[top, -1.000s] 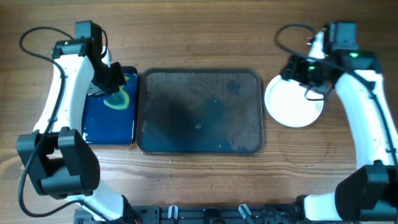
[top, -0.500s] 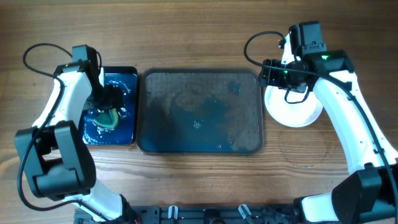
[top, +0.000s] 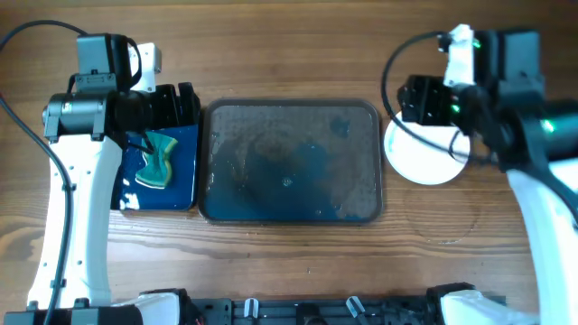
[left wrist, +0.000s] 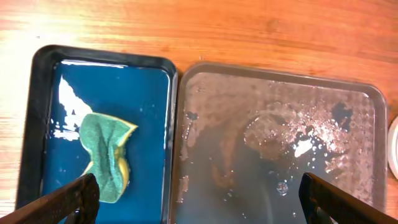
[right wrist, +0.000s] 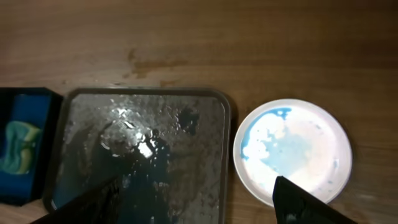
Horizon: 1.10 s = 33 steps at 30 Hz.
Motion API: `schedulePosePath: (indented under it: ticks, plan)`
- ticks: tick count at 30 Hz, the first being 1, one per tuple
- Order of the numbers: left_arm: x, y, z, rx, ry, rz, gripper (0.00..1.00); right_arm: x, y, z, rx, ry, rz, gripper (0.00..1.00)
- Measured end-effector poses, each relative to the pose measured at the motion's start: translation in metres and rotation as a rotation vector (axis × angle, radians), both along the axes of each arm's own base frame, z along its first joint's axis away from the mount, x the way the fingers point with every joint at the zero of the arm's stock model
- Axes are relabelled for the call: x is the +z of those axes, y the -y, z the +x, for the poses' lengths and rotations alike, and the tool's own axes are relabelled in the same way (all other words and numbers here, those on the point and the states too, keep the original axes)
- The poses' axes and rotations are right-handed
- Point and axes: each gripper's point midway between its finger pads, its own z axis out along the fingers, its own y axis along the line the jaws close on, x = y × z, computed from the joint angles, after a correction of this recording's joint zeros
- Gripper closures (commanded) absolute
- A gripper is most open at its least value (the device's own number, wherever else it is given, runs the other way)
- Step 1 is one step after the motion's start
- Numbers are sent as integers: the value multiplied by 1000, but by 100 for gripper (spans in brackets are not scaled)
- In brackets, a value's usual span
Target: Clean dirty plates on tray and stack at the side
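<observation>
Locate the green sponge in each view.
Overhead: sponge left of centre, in the blue tray.
Left wrist: lower left, same tray.
Right wrist: far left edge.
Shared landmark: the dark tray next to it.

Three top-down views, common tray (top: 289, 135).

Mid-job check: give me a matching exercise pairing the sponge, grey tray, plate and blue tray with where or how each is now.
Column one:
1. sponge
2. grey tray
3. plate
4. blue tray

Column two:
a. wet, with no plates on it
b. outside both trays, smeared blue
c. lying in the blue tray
d. next to the grey tray, holding liquid

Pairs: 1-c, 2-a, 3-b, 4-d
</observation>
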Motion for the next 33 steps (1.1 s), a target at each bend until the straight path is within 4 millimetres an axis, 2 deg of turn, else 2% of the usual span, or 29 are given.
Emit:
schedulePosePath:
  ticks: [4, 6, 9, 15, 18, 21, 23, 27, 30, 33]
  plan:
    - [-2, 2, 0, -4, -7, -12, 0, 22, 8, -54, 7, 25, -2, 0]
    - [-2, 2, 1, -4, -6, -12, 0, 26, 11, -69, 7, 25, -2, 0]
    - [-2, 3, 1, -5, -7, -15, 0, 35, 12, -79, 7, 63, 4, 0]
    - [-2, 3, 0, -7, -7, -18, 0, 31, 12, -80, 4, 40, 3, 0]
    - [-2, 3, 0, -7, -7, -18, 0, 30, 13, -74, -1, 43, -3, 0]
    - [-2, 3, 0, -7, -7, -18, 0, 41, 12, -47, 16, 151, -28, 0]
    - [-2, 3, 0, -7, -7, -19, 0, 54, 8, -23, 52, 312, -51, 0]
    - [-1, 4, 0, -8, -6, -20, 0, 39, 8, -25, 127, 512, -128, 0]
    - [-2, 4, 0, -9, -7, -21, 0, 10, 6, -44, 171, 663, -160, 0]
    - [-2, 4, 0, -9, -7, -21, 0, -19, 1, -55, 211, 776, -156, 0]
